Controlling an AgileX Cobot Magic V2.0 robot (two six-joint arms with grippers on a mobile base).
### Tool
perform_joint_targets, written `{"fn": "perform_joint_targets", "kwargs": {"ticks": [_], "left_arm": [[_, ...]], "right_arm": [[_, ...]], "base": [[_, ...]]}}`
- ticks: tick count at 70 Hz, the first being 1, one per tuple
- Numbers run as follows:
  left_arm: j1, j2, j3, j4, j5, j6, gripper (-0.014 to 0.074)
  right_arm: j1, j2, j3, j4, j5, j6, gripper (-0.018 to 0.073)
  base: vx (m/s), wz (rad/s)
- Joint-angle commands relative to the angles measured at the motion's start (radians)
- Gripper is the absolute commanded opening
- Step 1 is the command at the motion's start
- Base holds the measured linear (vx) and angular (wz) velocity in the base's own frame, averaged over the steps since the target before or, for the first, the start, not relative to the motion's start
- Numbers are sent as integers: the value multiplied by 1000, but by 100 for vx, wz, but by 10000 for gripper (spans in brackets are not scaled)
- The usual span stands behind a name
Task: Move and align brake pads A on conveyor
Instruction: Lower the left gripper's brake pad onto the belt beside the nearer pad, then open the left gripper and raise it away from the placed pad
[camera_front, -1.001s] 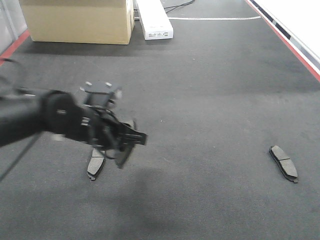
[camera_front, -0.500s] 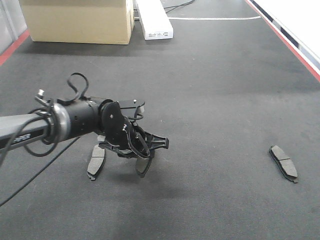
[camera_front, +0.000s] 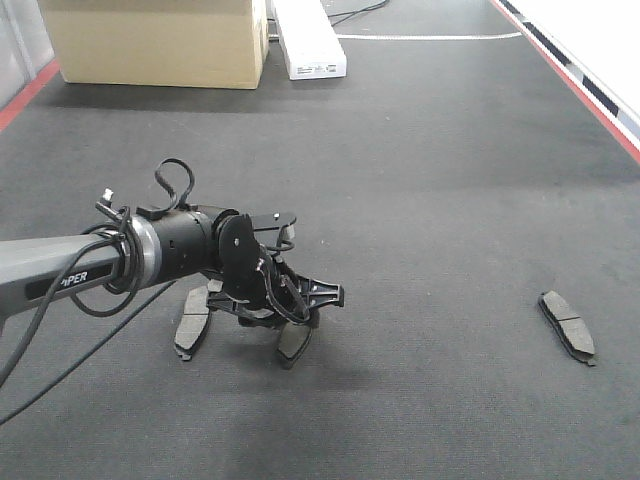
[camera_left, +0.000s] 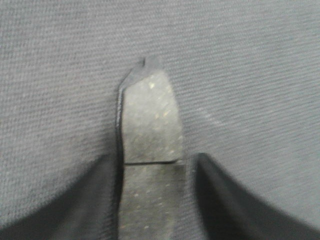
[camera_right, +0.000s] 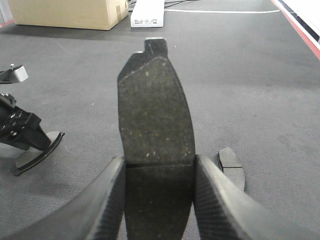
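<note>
On the dark grey conveyor (camera_front: 430, 200), my left gripper (camera_front: 296, 318) points down over a brake pad (camera_front: 295, 342) that lies flat on the belt, just right of another pad (camera_front: 192, 322). In the left wrist view that pad (camera_left: 150, 120) lies between the fingers of the gripper (camera_left: 152, 200); the left finger is at its edge and a small gap shows at the right finger. My right gripper (camera_right: 159, 200) is shut on a pad (camera_right: 155, 100) and holds it above the belt. It is out of the front view. A further pad (camera_front: 567, 325) lies at the right, and also shows in the right wrist view (camera_right: 231, 167).
A cardboard box (camera_front: 155, 40) and a long white box (camera_front: 310, 40) stand at the far end of the belt. A red strip (camera_front: 590, 95) runs along the right edge. The left arm (camera_right: 15, 125) shows at the left of the right wrist view.
My left arm swung in from the left, moved right and down, and brought its pad onto the belt beside the pad lying there. The pad at the right has not moved.
</note>
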Motion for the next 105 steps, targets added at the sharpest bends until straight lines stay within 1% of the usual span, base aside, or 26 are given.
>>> {"fn": "perform_joint_targets", "kwargs": {"ticks": [1, 7, 11, 20, 29, 38, 47, 60, 85, 92, 105], "left_arm": [[-5, -62, -32, -8, -29, -7, 491], [-5, -83, -32, 25, -15, 1, 492], [-5, -107, -32, 62, -8, 11, 485], [-5, -185, -32, 195, 15, 17, 454], [-5, -292, -11, 295, 24, 15, 414], [-5, -423, 47, 368, 15, 18, 378], [-5, -570, 164, 428, -10, 15, 357], [-4, -815, 354, 436, -70, 9, 354], [-4, -1310, 673, 436, -124, 7, 354], [-4, -1416, 758, 463, -130, 8, 354], [-4, -1601, 927, 462, -225, 8, 354]], "right_arm": [[-8, 6, -29, -22, -92, -5, 3], [-8, 6, -29, -22, -92, -5, 3], [-8, 6, -29, -22, -92, -5, 3], [-8, 6, -29, -22, -92, -5, 3], [-8, 6, -29, -22, -92, -5, 3], [-8, 6, -29, -22, -92, -5, 3], [-8, 6, -29, -22, -92, -5, 3], [-8, 6, -29, -22, -92, -5, 3], [-8, 6, -29, -22, -92, -5, 3], [-8, 6, -29, -22, -92, -5, 3], [-8, 6, -29, -22, -92, -5, 3]], "base": [[0, 0], [0, 0], [0, 0], [0, 0], [0, 0], [0, 0], [0, 0], [0, 0], [0, 0], [0, 0], [0, 0]]}}
